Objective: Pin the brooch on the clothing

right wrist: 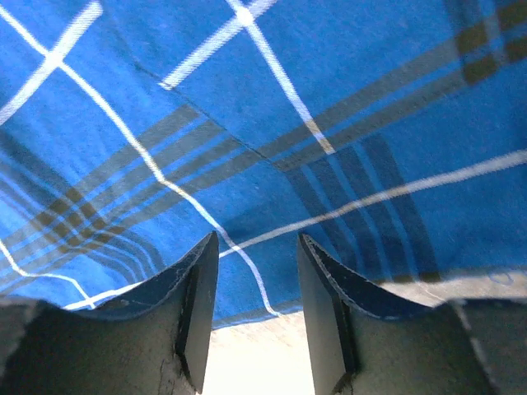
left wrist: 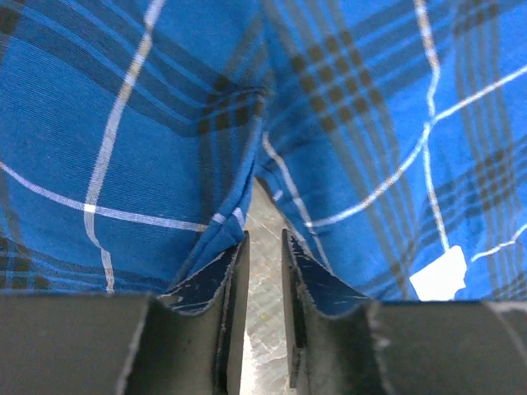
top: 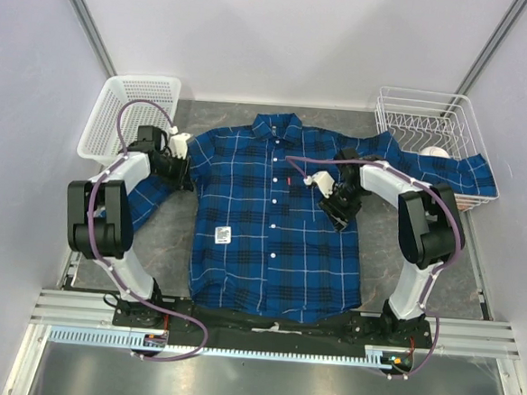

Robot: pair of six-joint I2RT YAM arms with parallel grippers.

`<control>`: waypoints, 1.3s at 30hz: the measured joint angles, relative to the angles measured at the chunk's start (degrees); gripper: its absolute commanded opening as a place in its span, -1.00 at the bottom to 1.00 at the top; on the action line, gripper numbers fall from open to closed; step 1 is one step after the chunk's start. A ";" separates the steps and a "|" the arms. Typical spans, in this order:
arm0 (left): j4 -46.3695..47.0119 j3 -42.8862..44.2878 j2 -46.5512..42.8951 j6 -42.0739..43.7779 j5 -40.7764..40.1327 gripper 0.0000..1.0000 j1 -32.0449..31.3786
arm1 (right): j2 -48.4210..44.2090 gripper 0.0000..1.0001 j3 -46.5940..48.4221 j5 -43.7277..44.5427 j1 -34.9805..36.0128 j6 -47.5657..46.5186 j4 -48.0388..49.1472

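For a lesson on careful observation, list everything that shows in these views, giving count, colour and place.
shirt: one, blue plaid, spread flat mid-table
tag: one, white, on the shirt front
red mark: one, by the button line
plastic basket: one, white, far left
wire rack: one, white, far right, a sleeve lying against it
round object: one, white, in the rack
table: one, grey
brooch: none visible in any view
left arm, right arm: two, black and white
left gripper: narrowly open at a shirt edge
right gripper: open over the shirt
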 measured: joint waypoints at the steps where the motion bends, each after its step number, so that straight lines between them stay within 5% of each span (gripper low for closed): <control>1: 0.59 0.42 0.83 -0.92 -0.81 -0.55 0.02 | 0.07 -0.01 0.22 0.52 -0.39 0.31 0.20; 11: 1.31 0.57 2.75 -2.29 -8.70 -0.70 1.68 | -0.09 -0.03 -0.22 4.46 -2.84 1.64 1.75; 14: 0.70 0.55 3.13 -1.27 -8.59 -0.55 1.84 | -0.09 0.03 -0.22 4.87 -2.97 1.62 1.77; 20: -5.38 -0.52 -1.01 6.01 -0.20 0.16 1.11 | -1.03 0.27 -0.17 1.92 -3.21 0.31 0.35; 23: -7.98 -0.57 -6.14 8.59 3.08 0.26 -0.74 | -3.61 0.40 -0.07 -0.92 -3.41 -0.42 -1.14; 29: -9.03 -3.93 -18.16 15.54 7.41 0.00 -12.55 | -14.12 0.37 2.36 -5.68 -6.08 -1.40 -3.54; 39: -18.88 -20.65 -21.49 31.63 7.85 -0.17 -36.11 | -20.44 0.35 0.87 -7.04 -13.31 -2.23 -9.03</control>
